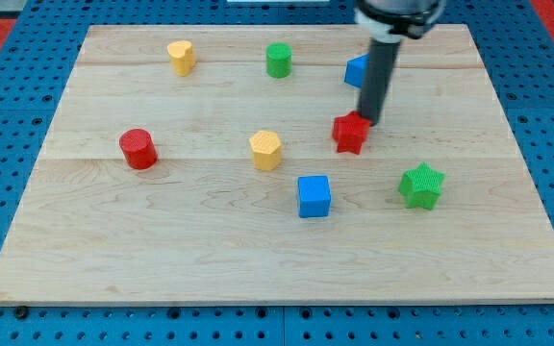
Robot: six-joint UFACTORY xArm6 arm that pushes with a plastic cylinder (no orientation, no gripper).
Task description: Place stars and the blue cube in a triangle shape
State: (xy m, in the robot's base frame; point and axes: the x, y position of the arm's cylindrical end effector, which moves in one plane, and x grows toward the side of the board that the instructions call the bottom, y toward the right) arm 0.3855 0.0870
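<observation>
Red star-shaped block [350, 133] lies right of the wooden board's [162, 250] centre, with the arm's dark rod standing at its upper right edge; the tip [366, 122] appears to touch the star, though actual contact cannot be confirmed. The rod is a plain straight tool with no jaws, so nothing is spread or pinched. Green star-shaped block [421, 185] sits toward the view's lower right of the red star, apart from it. Blue cube [314, 196] rests below the red star, left of the green star, touching neither. Second blue block [356, 70]: near the view's top, partly hidden behind the rod, shape not determinable. Yellow hexagonal block [266, 150]: left of the red star, near it. Red cylinder [138, 149]: far left. Yellow block [181, 58], shape unclear, and green cylinder [278, 60]: along the top. The arm's upper part is cut off by the view's top edge.
</observation>
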